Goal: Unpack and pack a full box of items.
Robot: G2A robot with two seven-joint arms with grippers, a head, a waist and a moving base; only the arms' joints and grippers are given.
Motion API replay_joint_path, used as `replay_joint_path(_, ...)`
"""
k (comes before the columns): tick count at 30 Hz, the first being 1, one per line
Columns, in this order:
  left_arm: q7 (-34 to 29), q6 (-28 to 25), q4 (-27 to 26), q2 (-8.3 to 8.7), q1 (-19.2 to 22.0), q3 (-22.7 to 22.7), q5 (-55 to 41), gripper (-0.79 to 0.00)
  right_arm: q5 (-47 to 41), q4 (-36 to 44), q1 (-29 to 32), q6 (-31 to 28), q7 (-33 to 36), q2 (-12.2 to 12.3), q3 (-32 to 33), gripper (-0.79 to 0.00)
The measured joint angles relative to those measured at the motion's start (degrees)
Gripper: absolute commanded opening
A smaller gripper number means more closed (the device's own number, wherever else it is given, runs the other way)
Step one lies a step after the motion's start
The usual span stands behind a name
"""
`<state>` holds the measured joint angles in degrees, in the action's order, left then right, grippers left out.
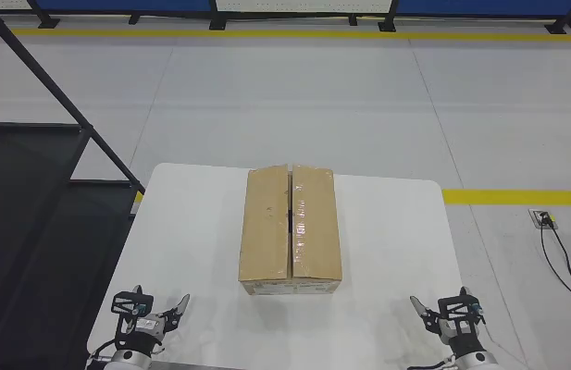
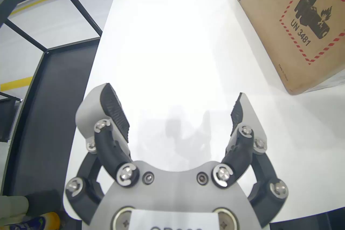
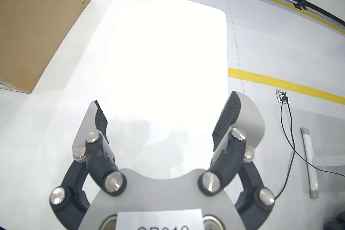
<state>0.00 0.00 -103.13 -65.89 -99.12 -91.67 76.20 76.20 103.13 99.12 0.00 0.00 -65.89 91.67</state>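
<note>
White table (image 1: 192,240) carries a closed, taped cardboard box (image 1: 291,227) at its centre. Left end effector (image 2: 173,91) and right end effector (image 3: 164,97) hover over the near corners, well apart from the box, both spread wide.

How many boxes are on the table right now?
1. The box stands in the middle of the table, its top flaps shut. Anything inside it is hidden.
</note>
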Motion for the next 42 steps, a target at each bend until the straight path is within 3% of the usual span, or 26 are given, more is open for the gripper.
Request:
replay_joint_path(29, 1.7, -1.6, 0.3, -0.15, 0.5, -0.1, -2.8, 0.0, -0.3, 0.5, -1.0, 0.6, 0.1, -0.2, -0.8, 0.0)
replay_joint_path(35, 3.6, -4.9, 0.9, -0.33, 3.1, -1.4, -8.8, 0.0, -1.8, 2.8, -4.6, 3.6, 0.7, -0.9, -3.5, 0.0)
replay_joint_path(42, 5.5, -5.3, 3.4, -0.92, 9.5, -0.3, -15.0, 0.0, -5.2, 3.1, -9.9, 7.7, 1.0, -2.2, -9.1, 0.0)
